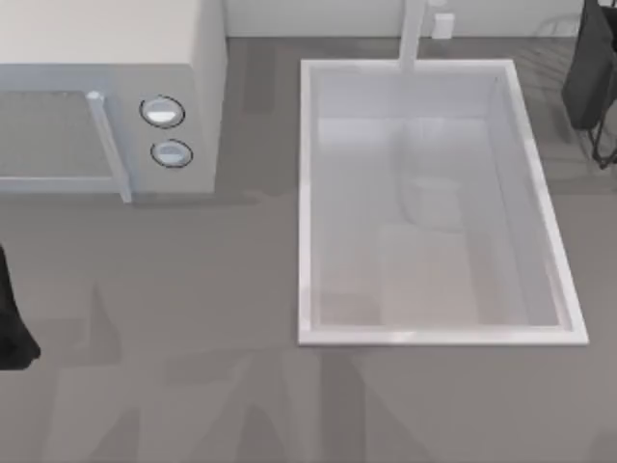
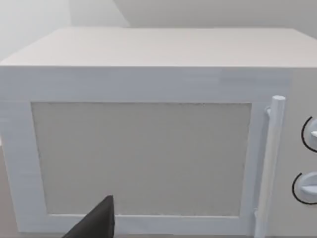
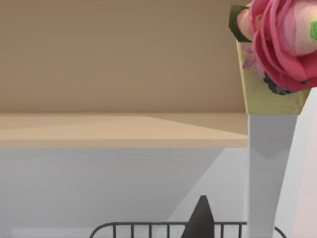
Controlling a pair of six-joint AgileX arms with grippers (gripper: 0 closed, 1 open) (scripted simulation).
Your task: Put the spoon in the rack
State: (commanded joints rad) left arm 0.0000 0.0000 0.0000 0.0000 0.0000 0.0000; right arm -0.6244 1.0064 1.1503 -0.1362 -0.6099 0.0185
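Observation:
The spoon is out of view. The rack shows as thin dark wires [image 1: 603, 143] at the table's far right back corner, with a dark grey slab-like part [image 1: 588, 68] above them. In the right wrist view its wire rail [image 3: 148, 229] runs low across the picture. A dark tip of my right gripper [image 3: 200, 220] rises just in front of that rail, facing the back wall. My left gripper [image 1: 12, 323] is parked at the table's left edge, facing the microwave door [image 2: 143, 158].
A white microwave [image 1: 106, 87] stands at the back left. A large white sink basin [image 1: 308, 193] fills the middle right, with a faucet [image 1: 413, 34] behind it. A pink flower in a vase [image 3: 277, 54] and a wooden shelf [image 3: 124, 129] are by the back wall.

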